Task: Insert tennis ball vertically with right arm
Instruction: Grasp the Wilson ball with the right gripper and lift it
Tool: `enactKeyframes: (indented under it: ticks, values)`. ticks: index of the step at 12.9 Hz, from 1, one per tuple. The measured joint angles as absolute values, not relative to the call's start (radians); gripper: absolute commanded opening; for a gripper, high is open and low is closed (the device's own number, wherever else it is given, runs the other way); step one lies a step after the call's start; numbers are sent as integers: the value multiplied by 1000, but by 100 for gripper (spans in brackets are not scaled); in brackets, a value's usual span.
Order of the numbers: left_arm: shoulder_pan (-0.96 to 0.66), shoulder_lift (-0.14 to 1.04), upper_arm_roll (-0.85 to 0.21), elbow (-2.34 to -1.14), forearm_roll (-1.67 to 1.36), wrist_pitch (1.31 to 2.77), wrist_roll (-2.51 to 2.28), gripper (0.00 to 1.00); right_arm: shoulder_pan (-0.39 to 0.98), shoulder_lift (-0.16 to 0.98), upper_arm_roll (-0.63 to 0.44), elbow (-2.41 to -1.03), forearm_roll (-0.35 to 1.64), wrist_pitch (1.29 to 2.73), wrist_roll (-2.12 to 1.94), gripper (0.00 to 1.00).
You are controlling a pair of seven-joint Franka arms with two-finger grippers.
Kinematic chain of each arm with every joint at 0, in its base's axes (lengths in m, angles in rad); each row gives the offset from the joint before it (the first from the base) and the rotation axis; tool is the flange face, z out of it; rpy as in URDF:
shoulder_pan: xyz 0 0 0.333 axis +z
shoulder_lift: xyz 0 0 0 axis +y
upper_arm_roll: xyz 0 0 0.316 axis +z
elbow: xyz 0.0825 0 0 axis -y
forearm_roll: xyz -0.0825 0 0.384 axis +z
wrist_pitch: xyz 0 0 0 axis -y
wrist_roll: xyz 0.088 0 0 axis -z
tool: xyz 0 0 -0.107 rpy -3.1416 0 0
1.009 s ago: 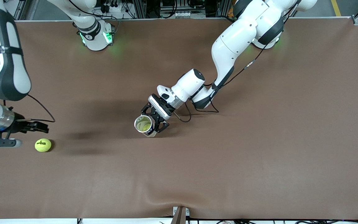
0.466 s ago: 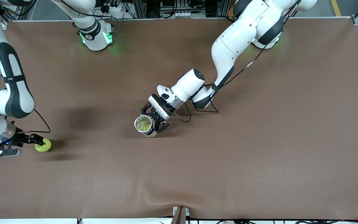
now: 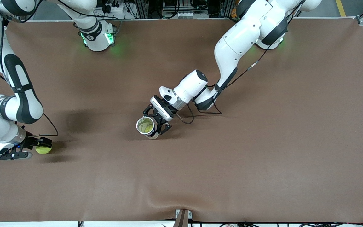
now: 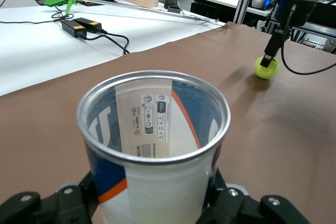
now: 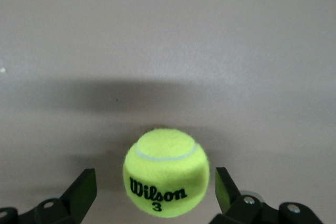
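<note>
A yellow Wilson tennis ball (image 3: 44, 150) lies on the brown table near the right arm's end. My right gripper (image 3: 41, 147) is low over it and open. In the right wrist view the ball (image 5: 166, 174) sits between the two fingers (image 5: 84, 190) with a gap on each side. My left gripper (image 3: 157, 124) is shut on an open white, blue and orange can (image 3: 146, 126), held upright at the table's middle. In the left wrist view the can (image 4: 155, 145) fills the near field, and the ball (image 4: 266, 68) and right gripper (image 4: 272, 53) show farther off.
The brown table cover (image 3: 232, 157) has a raised wrinkle near its front edge (image 3: 181, 206). The left arm's cable (image 3: 187, 118) loops above the table beside the can. A white bench with tools (image 4: 79, 24) stands off the table.
My right gripper has come down and toward the ball, from beside it to straddling it. The ball, the can and the left arm have not moved.
</note>
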State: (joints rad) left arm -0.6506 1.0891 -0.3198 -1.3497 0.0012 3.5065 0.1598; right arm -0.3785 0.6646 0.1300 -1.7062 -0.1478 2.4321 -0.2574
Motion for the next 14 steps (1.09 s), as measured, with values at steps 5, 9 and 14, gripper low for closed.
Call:
enactKeyframes:
  ticks: [5, 9, 14]
  values:
    - [-651, 1090, -320, -1350, 1, 3506, 160, 80, -379, 666, 129, -1724, -146, 2432, -257, 31]
    - [-651, 1091, -320, -1350, 1, 3506, 160, 80, -380, 665, 128, -1723, -146, 2434, -258, 0]
    - [-651, 1094, -320, -1350, 1, 3506, 160, 80, -377, 644, 138, -1708, -146, 2386, -260, 0]
